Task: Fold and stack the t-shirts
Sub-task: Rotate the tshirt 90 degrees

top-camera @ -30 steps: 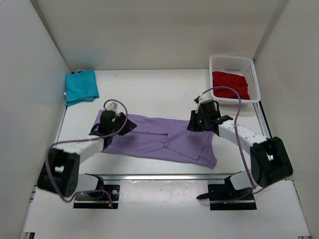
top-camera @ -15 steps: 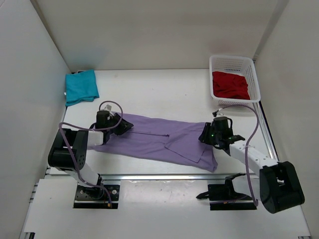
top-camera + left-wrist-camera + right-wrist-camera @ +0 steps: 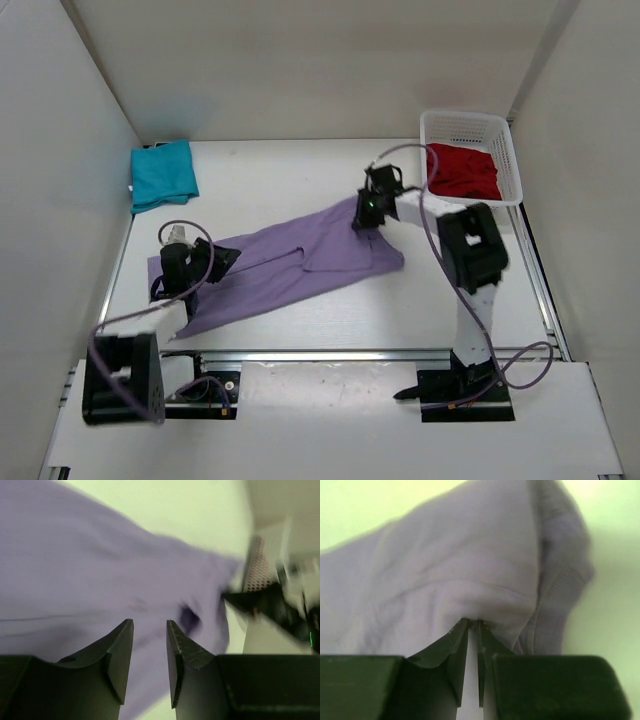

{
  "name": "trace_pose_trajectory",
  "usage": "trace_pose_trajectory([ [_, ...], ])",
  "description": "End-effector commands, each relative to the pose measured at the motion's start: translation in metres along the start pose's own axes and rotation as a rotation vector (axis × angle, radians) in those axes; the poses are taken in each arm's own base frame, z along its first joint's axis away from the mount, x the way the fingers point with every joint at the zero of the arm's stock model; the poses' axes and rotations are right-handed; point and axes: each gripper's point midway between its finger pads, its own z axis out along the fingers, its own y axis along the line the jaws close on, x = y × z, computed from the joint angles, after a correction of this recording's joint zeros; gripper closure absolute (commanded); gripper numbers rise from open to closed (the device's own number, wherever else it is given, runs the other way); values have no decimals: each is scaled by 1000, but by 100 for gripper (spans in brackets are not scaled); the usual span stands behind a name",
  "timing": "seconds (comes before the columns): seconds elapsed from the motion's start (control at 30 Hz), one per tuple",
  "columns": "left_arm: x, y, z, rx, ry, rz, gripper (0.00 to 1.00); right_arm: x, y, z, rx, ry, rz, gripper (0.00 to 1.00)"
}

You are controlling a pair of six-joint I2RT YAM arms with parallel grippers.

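Note:
The pale lavender t-shirt (image 3: 290,265) lies spread in a slant across the table's middle, its left end near the front left. My right gripper (image 3: 366,215) is at its far right corner. In the right wrist view this gripper (image 3: 473,622) is shut on a raised fold of the lavender t-shirt (image 3: 470,570). My left gripper (image 3: 218,258) is low over the shirt's left part. In the left wrist view it (image 3: 150,622) stands with jaws apart, and the lavender t-shirt (image 3: 100,570) shows through the gap. The teal t-shirt (image 3: 163,175) lies folded at the back left. The red t-shirt (image 3: 462,170) sits in the basket.
The white lattice basket (image 3: 470,118) stands at the back right corner. White walls enclose the table on the left, back and right. A metal rail (image 3: 320,352) runs along the front edge by the arm bases. The right arm (image 3: 270,605) shows blurred in the left wrist view.
The right gripper let go, then took the shirt's right corner and pulled it back and left. The left gripper shifted toward the front left. The lavender shirt slid left and turned slantwise.

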Motion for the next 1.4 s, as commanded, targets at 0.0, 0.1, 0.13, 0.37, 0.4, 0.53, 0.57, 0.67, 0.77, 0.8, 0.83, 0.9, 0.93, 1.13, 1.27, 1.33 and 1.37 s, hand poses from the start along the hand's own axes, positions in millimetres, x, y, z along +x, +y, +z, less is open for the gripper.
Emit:
trace_pose_trajectory([
  [0.0,-4,-62,-18,81,-78,220,56,-59,23,46,-31,40,-53,89],
  [0.1,3,-78,-28,99,-67,305,54,-154,81,65,-138,-21,-144,88],
  [0.13,4,-80,-30,109,-50,318,53,-206,126,26,-279,-184,-186,83],
  [0.37,68,-65,-20,101,109,381,55,-170,144,-73,-250,-328,-314,61],
  [0.4,73,-68,-19,107,125,373,55,-151,132,-76,-235,-307,-297,62],
  [0.53,96,-72,-17,133,185,391,57,-119,95,-64,-242,-282,-213,89],
  [0.57,100,-74,-19,146,192,398,56,-119,83,-61,-234,-270,-190,94],
  [0.67,101,-67,-20,132,181,404,56,-116,67,-49,-216,-250,-176,97],
  [0.77,94,-60,-18,112,169,394,56,-124,58,-43,-240,-250,-172,92],
  [0.8,94,-59,-17,108,170,402,55,-126,52,-38,-246,-238,-164,91],
  [0.83,92,-61,-16,106,160,413,55,-125,46,-30,-239,-218,-155,89],
  [0.9,87,-55,-12,82,151,413,55,-118,40,-21,-239,-179,-147,86],
  [0.93,89,-57,-10,89,158,418,55,-119,37,-16,-237,-176,-146,85],
  [1.13,85,-49,7,50,183,426,56,-106,34,10,-278,-123,-121,81],
  [1.27,94,-44,11,41,204,427,56,-101,34,20,-292,-106,-109,79],
  [1.33,96,-43,12,43,211,433,56,-94,36,27,-303,-87,-106,79],
  [1.37,95,-41,12,37,210,424,56,-93,36,30,-305,-76,-95,78],
])
